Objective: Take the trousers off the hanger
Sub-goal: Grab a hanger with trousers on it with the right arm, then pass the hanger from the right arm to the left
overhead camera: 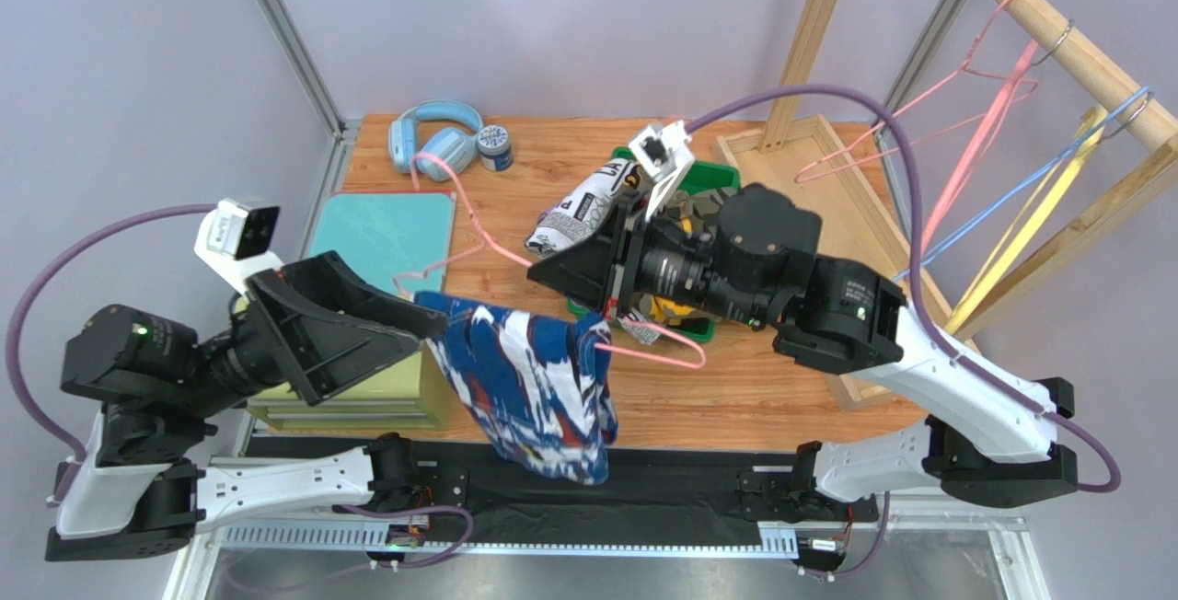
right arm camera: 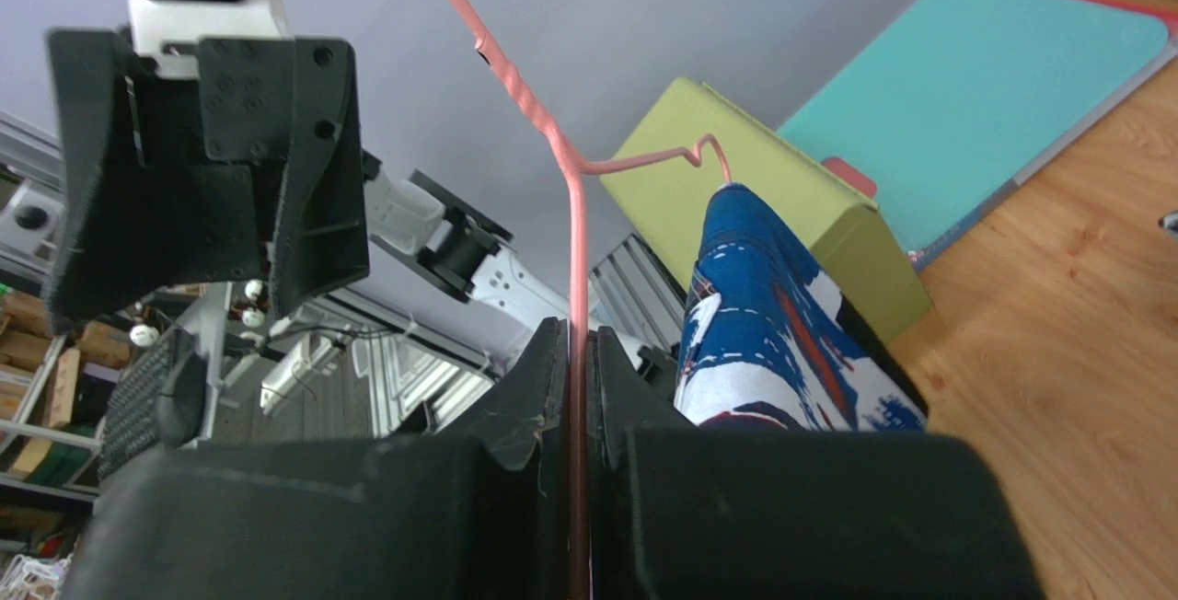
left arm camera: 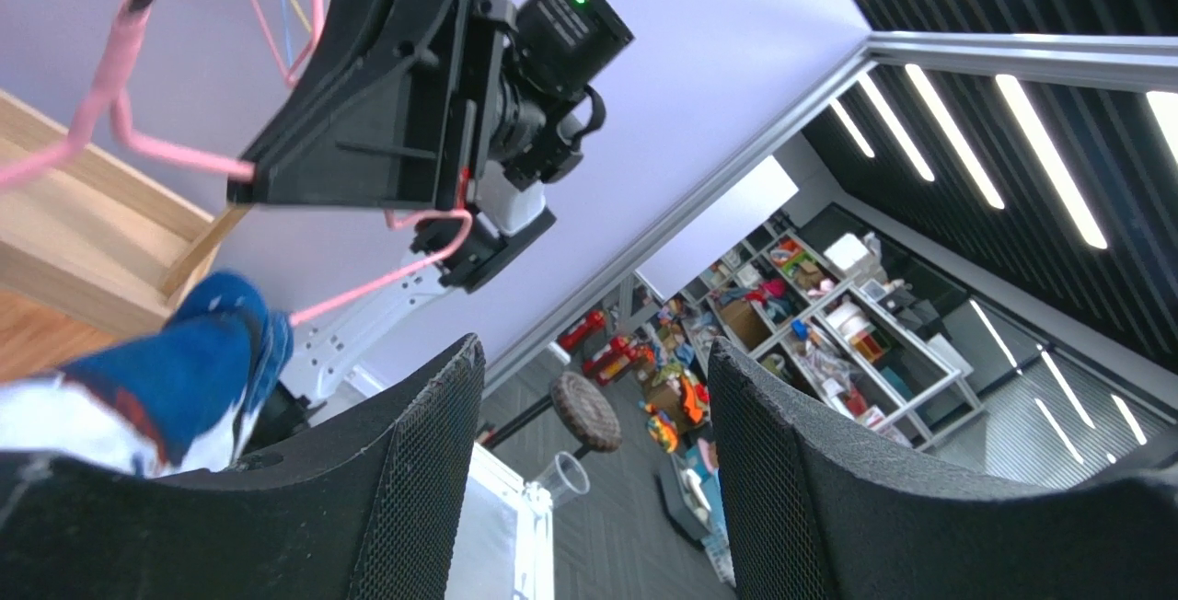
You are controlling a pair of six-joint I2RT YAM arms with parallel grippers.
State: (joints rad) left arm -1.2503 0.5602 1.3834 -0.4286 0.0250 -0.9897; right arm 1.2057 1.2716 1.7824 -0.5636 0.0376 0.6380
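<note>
The blue-white-red trousers hang draped over a pink wire hanger above the table's front edge. My right gripper is shut on the hanger; in the right wrist view the wire runs straight between its fingertips, and the trousers hang just to the right. My left gripper stands open at the trousers' left edge. In the left wrist view nothing lies between its fingers, and the trousers sit outside the left finger. A black-and-white newsprint pair lies behind the right gripper.
A green bin sits under the right arm. Blue headphones and a small jar lie at the back. A teal mat and yellow-green box are on the left. A wooden rack with other hangers stands on the right.
</note>
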